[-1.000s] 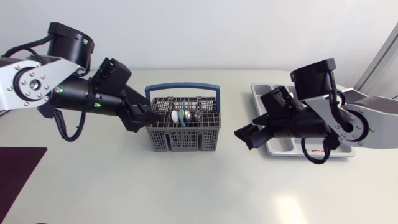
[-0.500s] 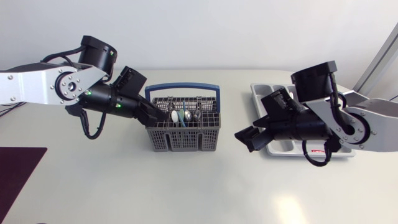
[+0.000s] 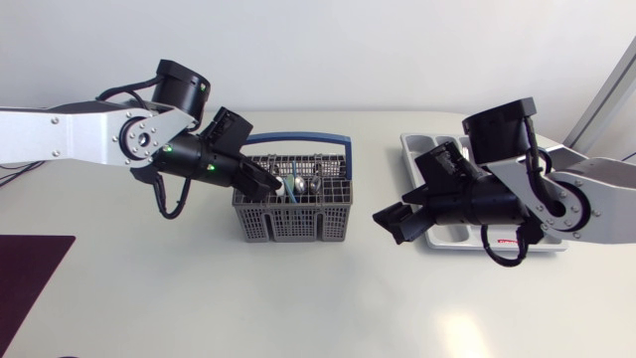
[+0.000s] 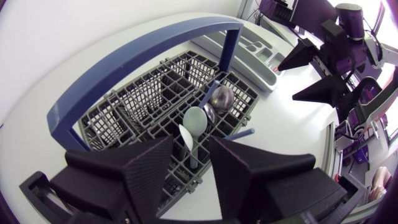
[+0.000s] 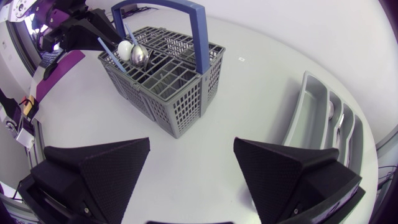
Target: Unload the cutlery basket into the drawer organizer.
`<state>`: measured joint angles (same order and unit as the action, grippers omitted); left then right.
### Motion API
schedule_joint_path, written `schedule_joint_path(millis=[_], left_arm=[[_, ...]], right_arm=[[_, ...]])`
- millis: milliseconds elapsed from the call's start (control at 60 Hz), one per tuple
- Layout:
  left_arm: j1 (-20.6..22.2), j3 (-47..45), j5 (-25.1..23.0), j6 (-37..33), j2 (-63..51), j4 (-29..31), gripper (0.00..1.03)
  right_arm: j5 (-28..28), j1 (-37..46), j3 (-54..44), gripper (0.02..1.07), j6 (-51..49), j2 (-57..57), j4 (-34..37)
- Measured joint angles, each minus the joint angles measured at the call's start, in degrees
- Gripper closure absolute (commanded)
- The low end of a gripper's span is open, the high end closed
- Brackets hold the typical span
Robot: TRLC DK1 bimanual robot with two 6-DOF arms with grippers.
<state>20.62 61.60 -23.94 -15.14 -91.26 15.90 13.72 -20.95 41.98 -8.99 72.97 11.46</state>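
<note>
The grey cutlery basket (image 3: pixel 294 221) with a blue handle (image 3: pixel 292 140) stands mid-table, also seen as the basket (image 4: pixel 118 109) and the basket (image 5: pixel 165 87). Spoons (image 3: pixel 298 185) stand in its front cells: pale ones (image 4: pixel 196 121), metal ones (image 4: pixel 221 96). My left gripper (image 3: pixel 264 185) reaches over the basket's left front corner. In the left wrist view this gripper (image 4: pixel 191 144) is open around a pale spoon's handle. My right gripper (image 3: pixel 390 221) hangs open above bare table between the basket and the grey organizer (image 3: pixel 410 149); the right wrist view shows it (image 5: pixel 191 163) holding nothing.
The organizer (image 5: pixel 308 106) lies at the right rear under my right arm, with some cutlery (image 5: pixel 336 118) in its slots. A dark purple mat (image 3: pixel 30 268) covers the front left corner. A thin blue-handled piece (image 4: pixel 244 132) leans in the basket beside the spoons.
My left arm has swung right and down over the basket, and its fingers are still open around the spoon handle. The right arm has stayed put.
</note>
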Motion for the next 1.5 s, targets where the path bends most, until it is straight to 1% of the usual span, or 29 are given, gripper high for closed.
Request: schedule_joint_path(millis=[233, 317, 350, 467, 633, 1000, 1367, 1500], left_arm=[[1.1, 0.7, 3.0, 1.5, -1.9, -1.7, 0.57], [1.1, 0.9, 3.5, 2.2, -2.1, -2.5, 0.62], [1.1, 1.2, 3.5, 2.8, -2.4, -2.6, 0.69], [1.1, 1.9, 3.5, 3.7, -3.6, -3.0, 0.8], [1.2, 1.9, 3.4, 4.7, -4.4, -2.9, 0.87], [1.3, 2.4, 3.2, 4.9, -3.9, -2.0, 0.87], [0.9, 2.4, 1.7, 5.1, 1.4, -1.1, 0.87], [0.8, 2.4, 1.7, 5.1, 1.8, 0.4, 0.86]], right_arm=[[0.0, 0.0, -0.2, 0.1, 0.0, 0.0, 0.0], [0.0, 0.0, -0.8, 0.1, 0.0, 0.0, 0.0], [0.0, 0.0, -1.0, 0.1, 0.0, 0.0, 0.0], [0.0, 0.0, -1.6, 0.1, 0.0, 0.0, 0.0], [0.0, 0.0, -1.7, 0.1, 0.0, 0.0, -0.1], [0.0, 0.0, -2.7, 0.1, 0.0, -1.4, -0.1], [0.0, 0.0, -2.8, 0.1, 0.0, -2.6, -0.1], [0.0, 0.0, -3.0, 0.1, 0.0, -3.4, -0.1]])
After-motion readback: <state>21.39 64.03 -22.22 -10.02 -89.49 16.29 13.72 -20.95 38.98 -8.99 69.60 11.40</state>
